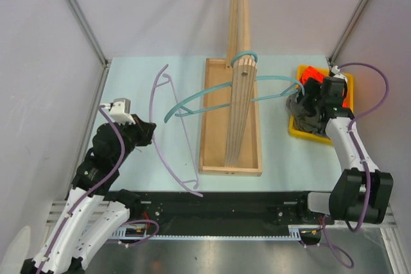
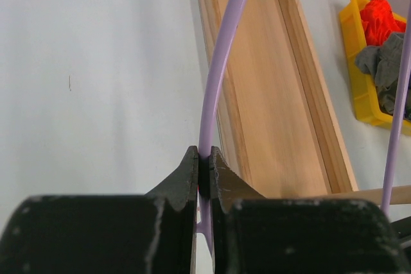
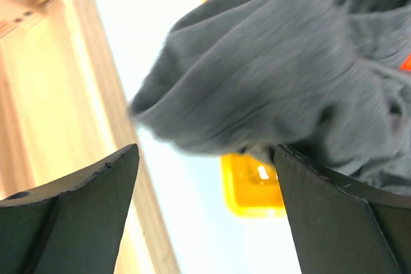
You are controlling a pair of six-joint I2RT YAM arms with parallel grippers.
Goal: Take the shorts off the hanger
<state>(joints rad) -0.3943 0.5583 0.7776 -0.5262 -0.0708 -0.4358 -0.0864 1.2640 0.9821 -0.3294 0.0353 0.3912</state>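
Hovering over grey shorts (image 3: 270, 75), right fingers (image 3: 77, 213) spread.

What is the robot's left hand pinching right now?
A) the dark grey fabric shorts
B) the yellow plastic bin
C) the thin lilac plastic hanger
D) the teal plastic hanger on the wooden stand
C: in the left wrist view, the left hand has both black fingers closed tight on the thin lilac plastic hanger.

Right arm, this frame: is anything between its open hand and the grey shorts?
Nothing visible is in the way. The right hand is open, and the grey shorts lie directly ahead of its fingers, bunched over the yellow bin. Nothing crosses the gap between them.
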